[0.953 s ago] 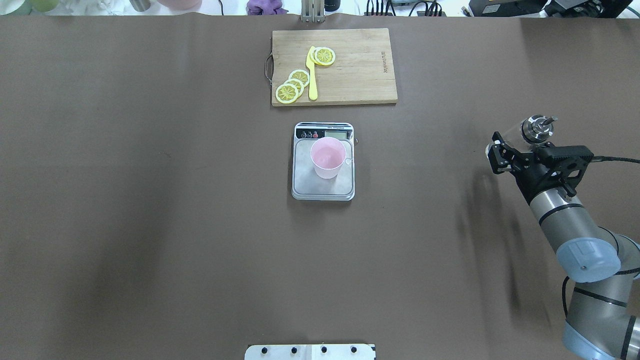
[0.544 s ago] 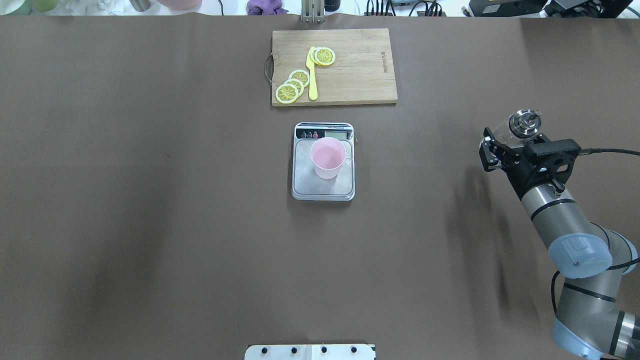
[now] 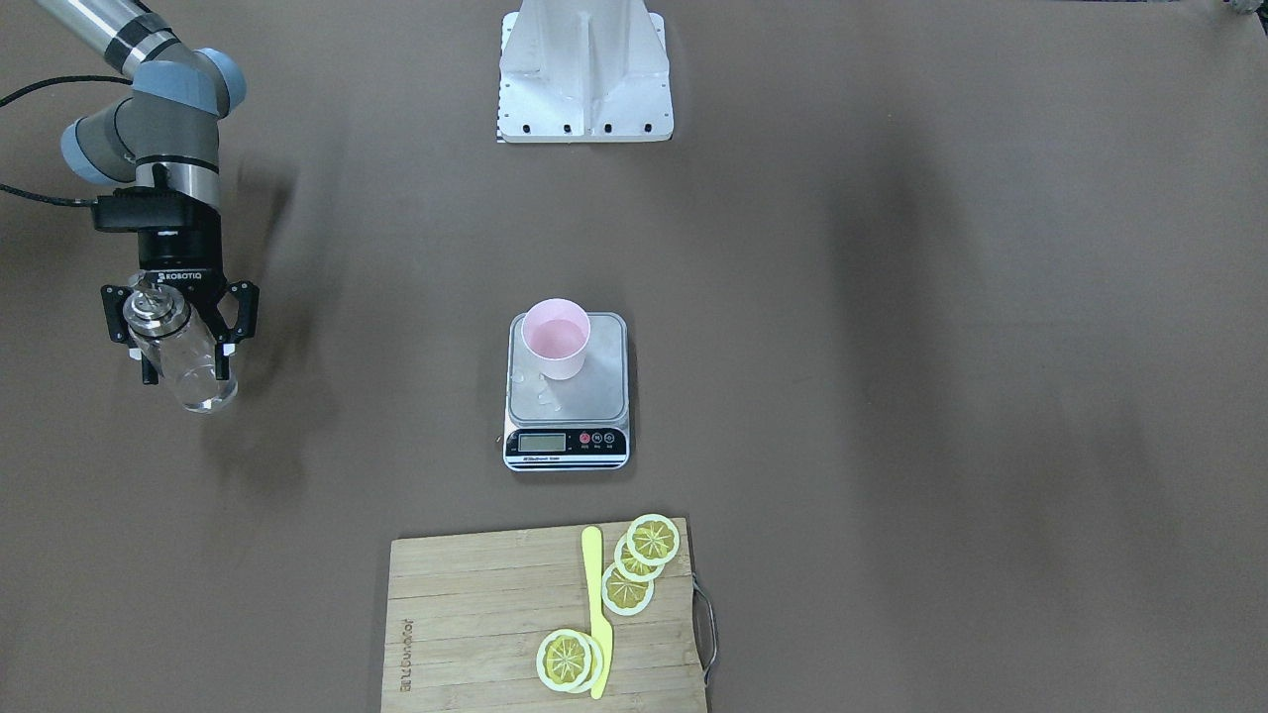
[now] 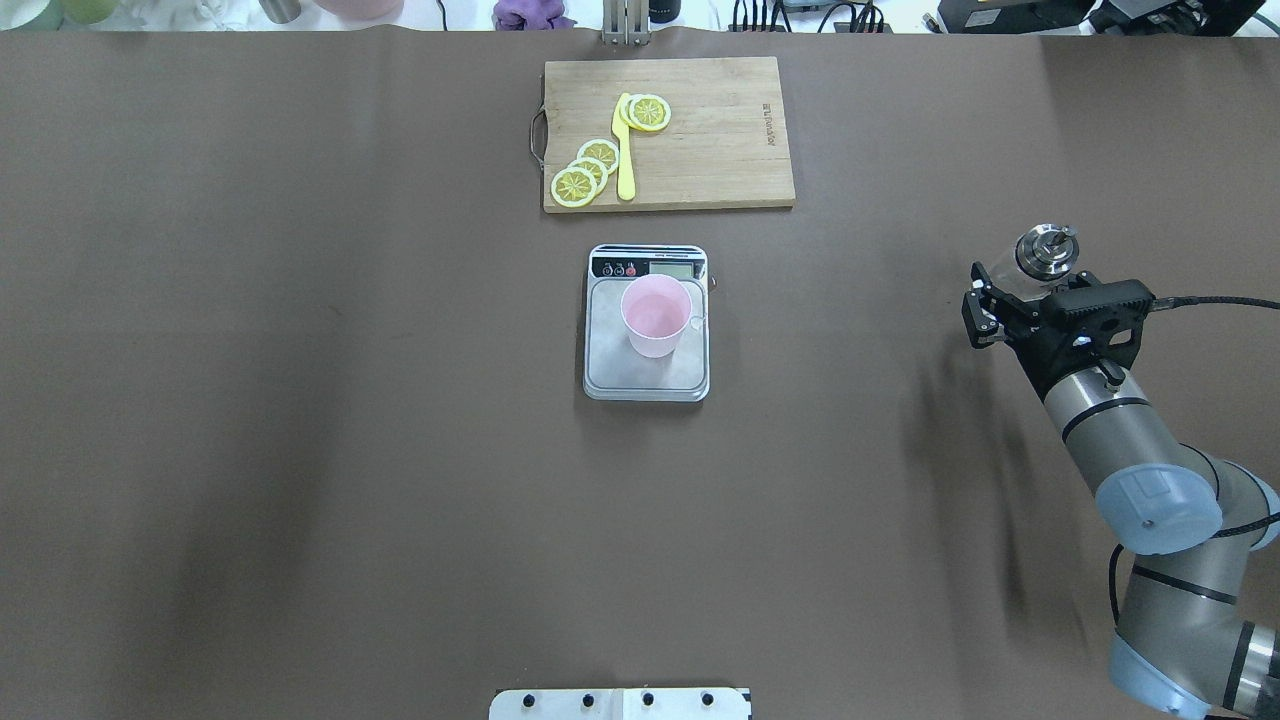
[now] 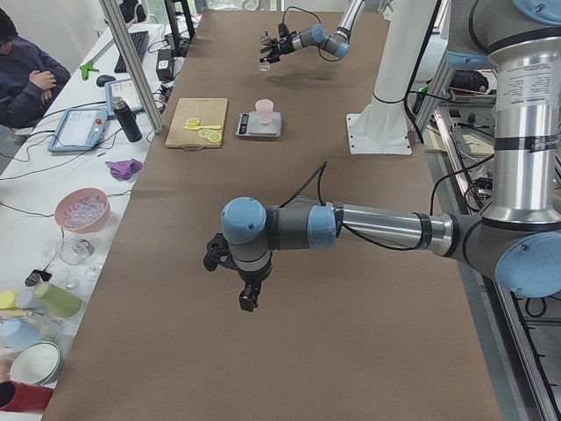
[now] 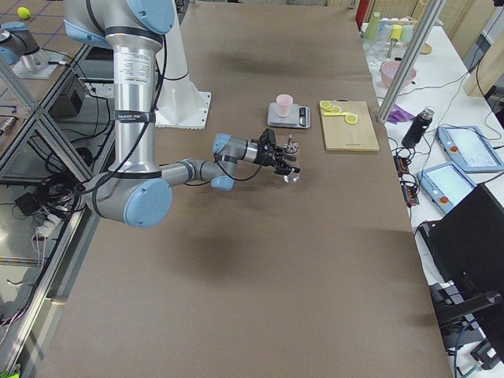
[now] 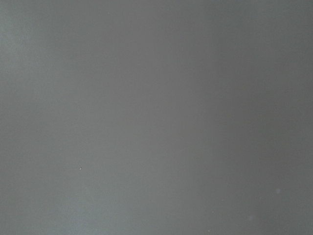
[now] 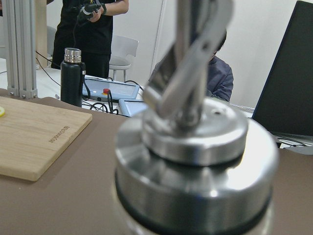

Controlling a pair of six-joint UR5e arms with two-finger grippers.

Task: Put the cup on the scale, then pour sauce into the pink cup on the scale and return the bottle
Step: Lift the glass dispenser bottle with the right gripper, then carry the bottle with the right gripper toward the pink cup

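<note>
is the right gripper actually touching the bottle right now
Touching. In the exterior front-facing view the right gripper has one finger pressed against each side of the bottle, with no gap showing on either side.

The worktop (image 4: 300,400) is a wide, flat surface under a matte brown covering, whose far edge runs slightly wavy. 3 things plainly rest on it. The digital kitchen scale (image 4: 646,378) sits near the middle, square to the edges, with its black display strip turned away from the robot. Beyond it, apart by a strip of bare covering, lies the wooden cutting board (image 4: 720,130), long sides parallel to the far edge and its metal handle at the end toward the robot's left. The white base plate (image 3: 584,99) stands at the middle of the robot's edge. Near the robot's right end is the glass bottle (image 3: 193,371); whether its base touches the worktop cannot be told.
</note>
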